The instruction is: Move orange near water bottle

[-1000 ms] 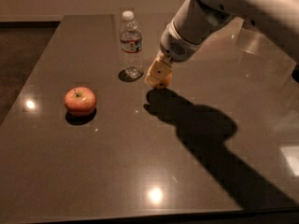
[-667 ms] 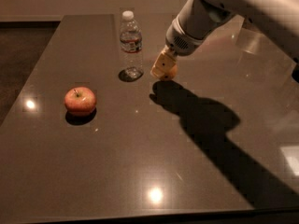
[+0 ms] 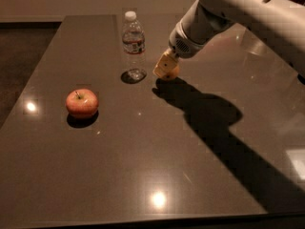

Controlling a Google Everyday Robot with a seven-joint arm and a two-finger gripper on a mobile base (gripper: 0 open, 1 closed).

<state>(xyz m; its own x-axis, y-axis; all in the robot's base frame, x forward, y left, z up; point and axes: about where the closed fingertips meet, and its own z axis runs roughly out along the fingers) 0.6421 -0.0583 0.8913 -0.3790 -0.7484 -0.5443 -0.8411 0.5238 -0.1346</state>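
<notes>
gripper [image 3: 165, 68] letting go of the orange [image 3: 173, 74], just right of the water bottle [image 3: 133, 42]
orange is low over the table [image 3: 143, 175], resting or just above it, cannot tell which. it's mostly hidden behind the gripper, which is opening to release it. near the water bottle, not touching it. likely firm and fairly light; dull skin so decent grip, but it's round and may roll once let go. best held across its widest middle with a moderate squeeze. water bottle looks tall and light, easy to knock over. apple [image 3: 82, 103] well apart on the left.
</notes>
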